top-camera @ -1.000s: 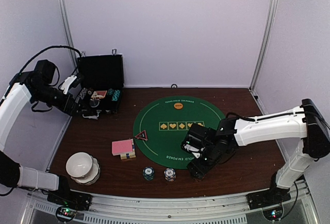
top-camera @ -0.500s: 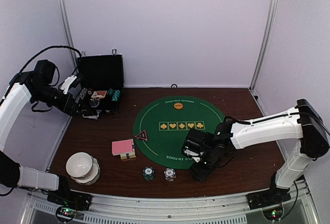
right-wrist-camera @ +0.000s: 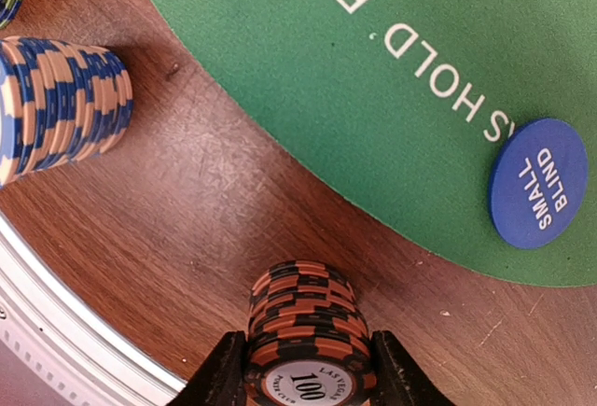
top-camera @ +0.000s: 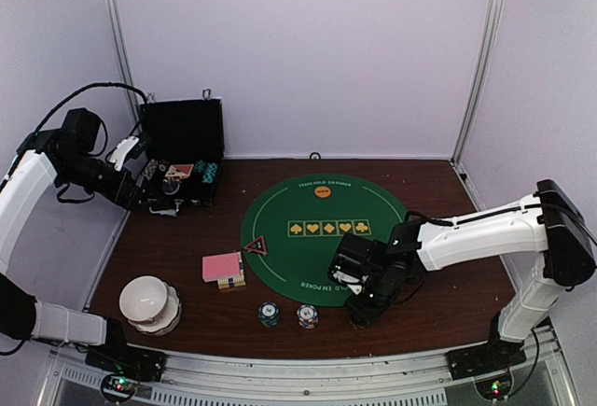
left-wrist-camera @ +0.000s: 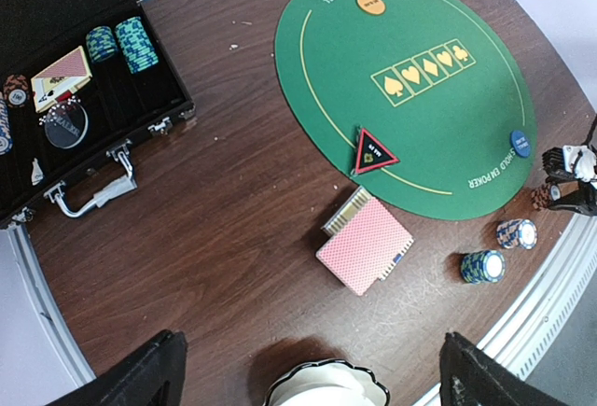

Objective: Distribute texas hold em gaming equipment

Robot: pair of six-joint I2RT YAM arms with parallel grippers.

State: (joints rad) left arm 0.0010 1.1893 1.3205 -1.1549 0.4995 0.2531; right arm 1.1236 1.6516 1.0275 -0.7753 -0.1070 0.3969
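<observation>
Orange-and-black chips stand stacked on the bare wooden surface, bottom centre of the right wrist view, just off the green mat. The right tool grasps the stack, one finger pressed to each side. To do this well, I judge the squeeze should be even and low enough to catch every chip. The lift should then go straight up, clear of the blue-striped stack at left and the blue button at right.

The left tool hangs released, fingers wide. Upper left in its view, an open black case holds teal chips, cards and a clear disc. A white bowl sits at the bottom edge, contents unseen.
</observation>
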